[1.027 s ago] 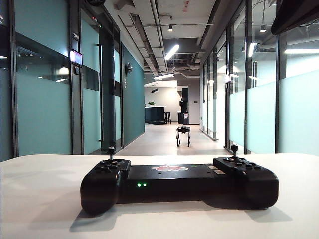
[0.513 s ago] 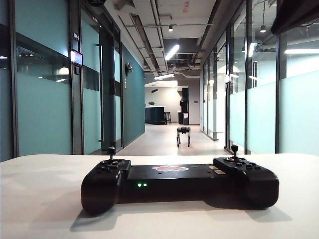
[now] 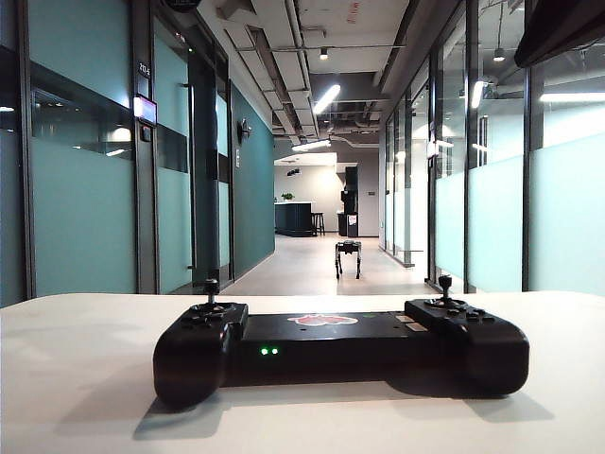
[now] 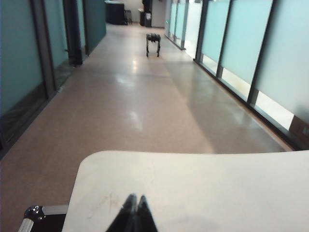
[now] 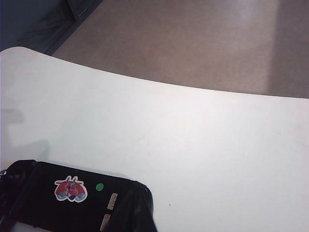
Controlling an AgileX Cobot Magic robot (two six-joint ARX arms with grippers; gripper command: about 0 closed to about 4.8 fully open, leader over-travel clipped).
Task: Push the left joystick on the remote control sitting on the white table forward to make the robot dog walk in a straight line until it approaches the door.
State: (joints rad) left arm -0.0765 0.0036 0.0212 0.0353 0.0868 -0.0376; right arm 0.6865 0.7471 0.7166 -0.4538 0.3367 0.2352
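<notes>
The black remote control point(image 3: 340, 348) lies on the white table point(image 3: 76, 378), its twin green lights point(image 3: 267, 351) facing the exterior camera. The left joystick point(image 3: 211, 288) stands upright and untouched, as does the other stick point(image 3: 443, 284). The robot dog point(image 3: 347, 254) stands far down the corridor, also small in the left wrist view point(image 4: 153, 41). My left gripper point(image 4: 135, 197) is shut and empty above a bare part of the table point(image 4: 217, 188), away from the controller. My right gripper point(image 5: 136, 210) is a dark blur over the controller point(image 5: 58, 208) near its red-white logo point(image 5: 71, 189); its jaws show no gap.
Teal glass walls with dark door frames point(image 3: 203, 170) line the corridor's left side, frosted glass panels point(image 3: 496, 218) the right. A dark counter point(image 3: 293, 218) stands at the far end. A black case with a metal corner point(image 4: 36, 215) sits beside the table. A dark shape point(image 3: 562, 26) hangs overhead.
</notes>
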